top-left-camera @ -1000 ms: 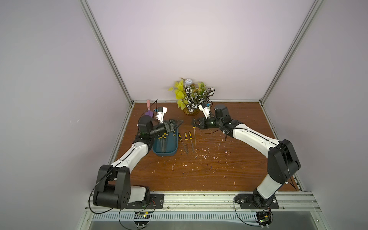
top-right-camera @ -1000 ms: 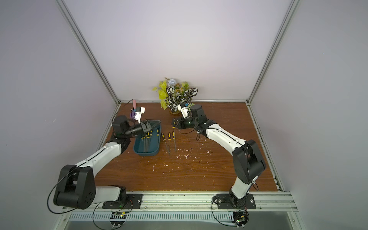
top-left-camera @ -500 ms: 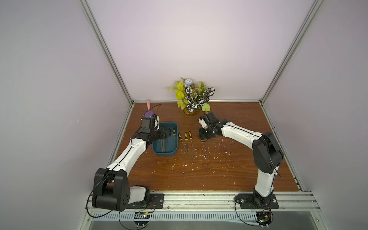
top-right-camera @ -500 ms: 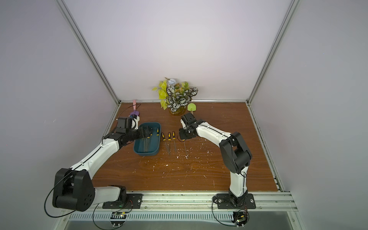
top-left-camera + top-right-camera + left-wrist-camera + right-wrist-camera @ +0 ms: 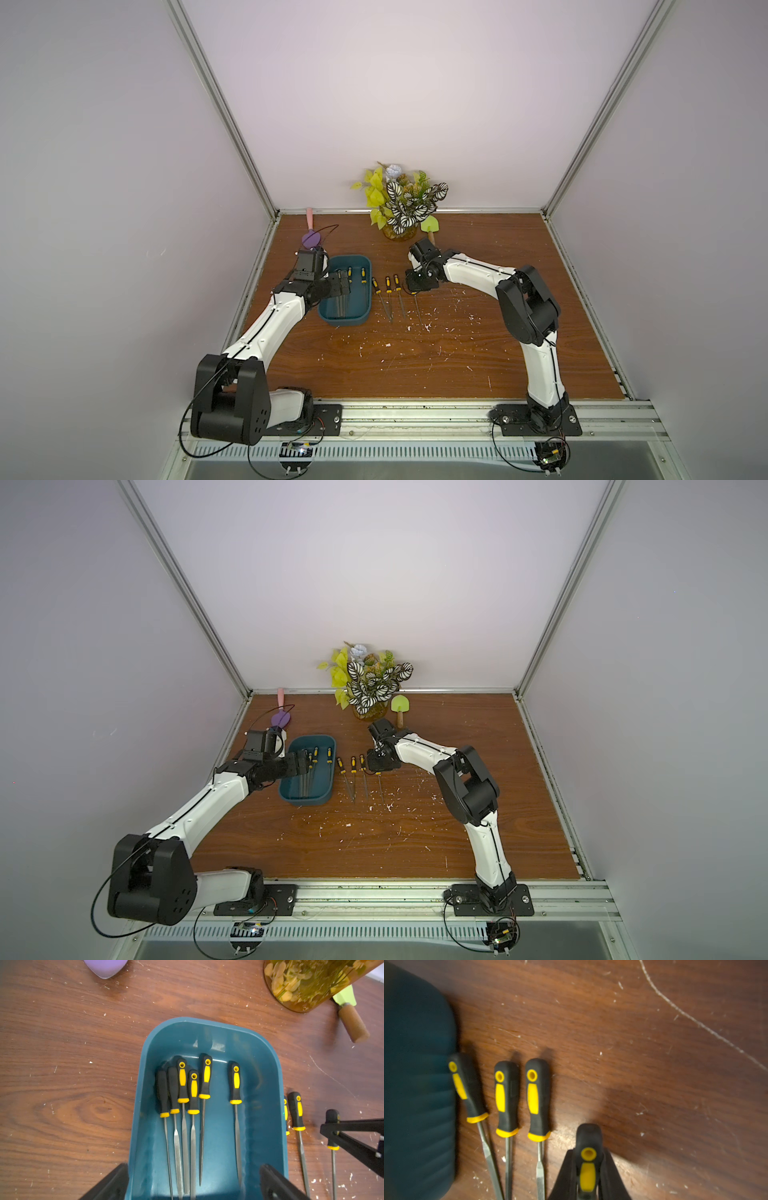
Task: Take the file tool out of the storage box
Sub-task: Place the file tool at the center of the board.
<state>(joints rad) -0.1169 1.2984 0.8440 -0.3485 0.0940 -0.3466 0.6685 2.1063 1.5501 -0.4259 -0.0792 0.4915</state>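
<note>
The dark teal storage box [image 5: 345,320] [image 5: 307,802] lies left of centre and holds several file tools [image 5: 204,1078] with black and yellow handles, side by side. My left gripper [image 5: 343,286] [image 5: 193,1186] hangs open over the box's left side, its fingers [image 5: 112,1184] spread wide, holding nothing. Three file tools [image 5: 506,1097] [image 5: 388,284] lie in a row on the wood just right of the box [image 5: 415,1084]. My right gripper [image 5: 419,284] [image 5: 588,1167] is shut on the handle of a fourth file tool [image 5: 588,1140], low over the table beside that row.
An amber vase of leaves [image 5: 401,208] stands at the back centre, with a green spatula [image 5: 430,226] beside it. A purple spatula [image 5: 311,237] lies behind the left arm. White crumbs [image 5: 415,328] dot the wooden table.
Both arms came down from a raised pose near the middle. The left gripper swung back over the box, and the right gripper lowered its file tool beside the three on the table.
</note>
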